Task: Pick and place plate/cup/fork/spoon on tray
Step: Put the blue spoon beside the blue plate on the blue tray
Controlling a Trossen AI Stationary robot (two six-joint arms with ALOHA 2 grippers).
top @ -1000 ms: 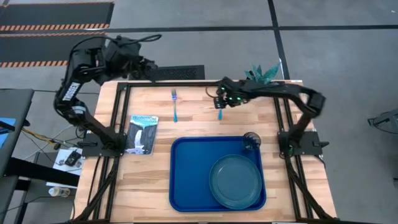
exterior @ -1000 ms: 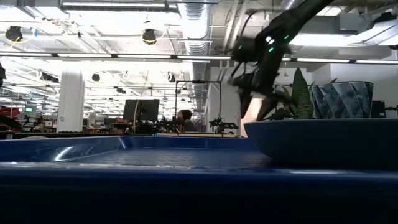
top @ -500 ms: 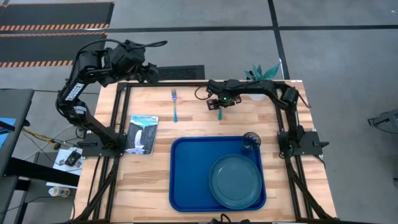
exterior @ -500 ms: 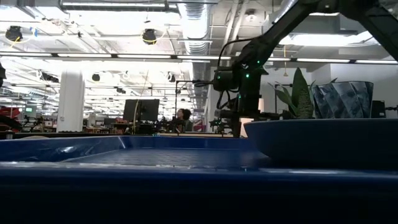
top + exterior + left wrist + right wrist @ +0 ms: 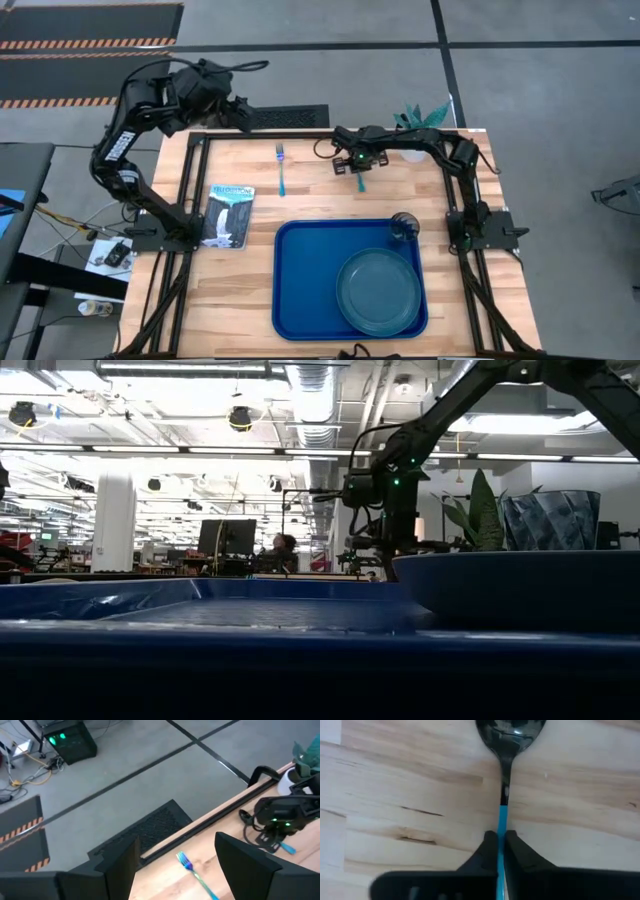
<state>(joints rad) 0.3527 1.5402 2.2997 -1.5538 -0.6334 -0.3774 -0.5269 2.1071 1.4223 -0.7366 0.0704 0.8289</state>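
Note:
The spoon point(image 5: 504, 780), dark oval bowl and light blue handle, lies flat on the wooden table near its far edge, with my right gripper point(image 5: 358, 166) shut on it from above. To its left lies the fork point(image 5: 282, 168). The blue tray point(image 5: 305, 275) sits at the near middle, holding the teal plate point(image 5: 378, 292) and the dark cup point(image 5: 404, 228) at its far right corner. My left gripper point(image 5: 180, 865) hangs open, raised above the table's far left corner, with nothing between its fingers. My right gripper pinches the spoon's blue handle point(image 5: 502, 827) between its two fingers, a short way behind the metal neck. The fingers point(image 5: 487, 845) point straight down and lie across the handle. The spoon rests flat on the table, its handle end point(image 5: 361, 186) sticking out toward the near edge.
A potted green plant point(image 5: 420, 118) stands at the far edge right of my right gripper. A booklet point(image 5: 230, 213) lies at the left, beside the tray. Black frame rails point(image 5: 300, 134) run along the table's edges. Bare wood shows between fork and spoon.
My right gripper has come down onto the table, shifting a little toward the left edge, and has shut on the spoon's handle. The spoon's handle end has swung slightly to the right. My left gripper has rolled slightly in place.

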